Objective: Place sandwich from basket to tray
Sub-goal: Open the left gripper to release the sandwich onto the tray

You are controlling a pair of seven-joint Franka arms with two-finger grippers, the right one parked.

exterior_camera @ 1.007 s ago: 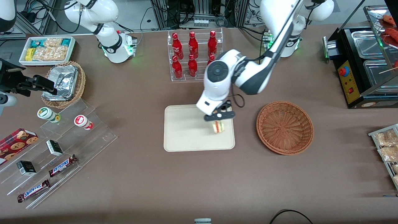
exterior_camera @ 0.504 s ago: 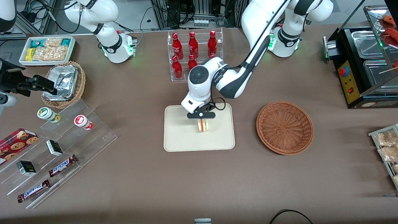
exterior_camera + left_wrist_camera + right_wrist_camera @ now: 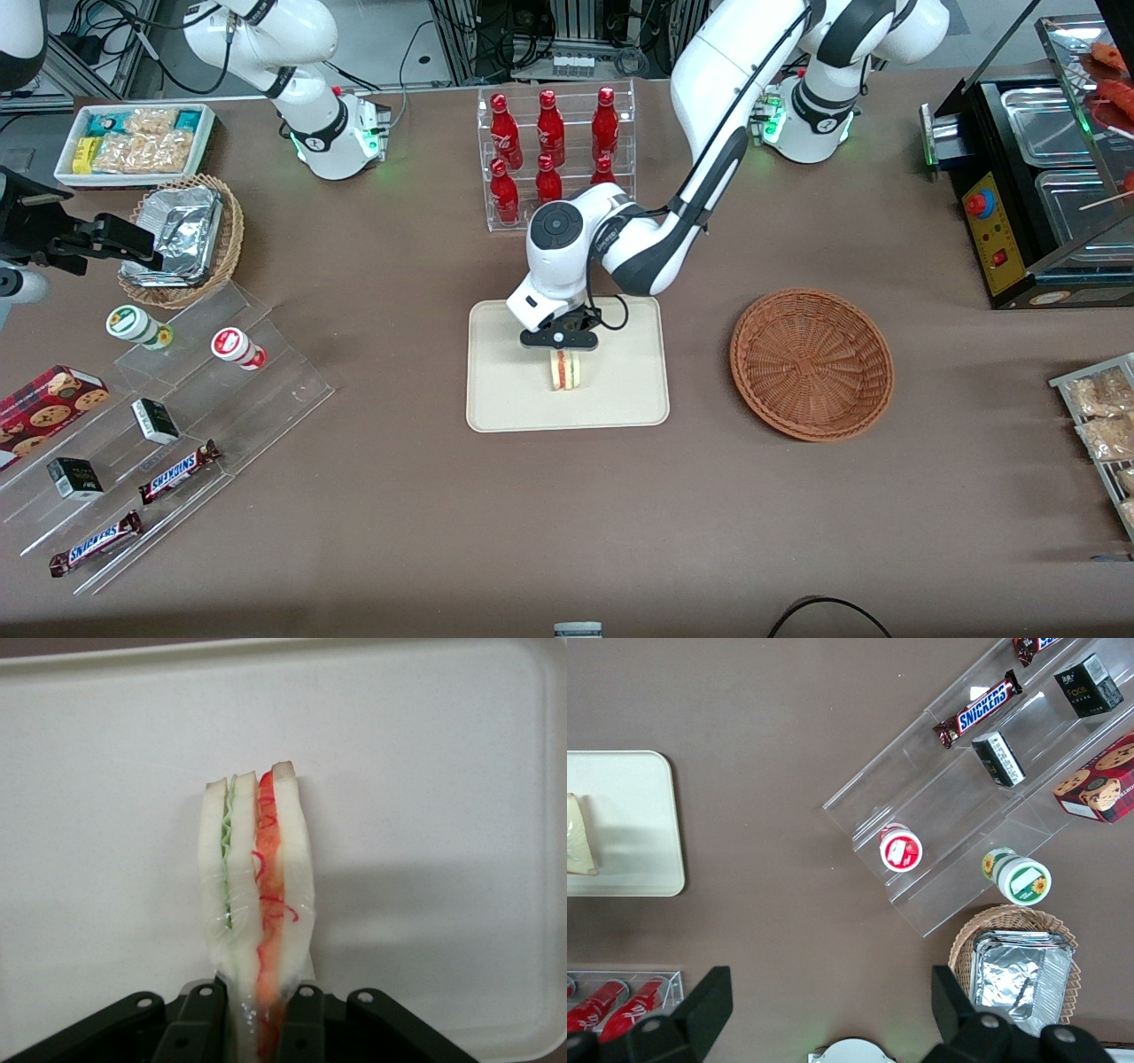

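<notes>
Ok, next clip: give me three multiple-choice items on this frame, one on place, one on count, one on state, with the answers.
1. Where is the sandwich?
A. in the basket
B. over the tray
C. on the bare table

2. How many red bottles show in the clear rack?
A. three
B. nine
C. six

3. What is the tool doing?
A. shut on the sandwich
B. open above the basket
C. parked with nothing in it

Answers: 1 B, cream tray surrounds the sandwich in the wrist view. 2 C, two rows of three. 3 A, both fingers press its bread sides.
</notes>
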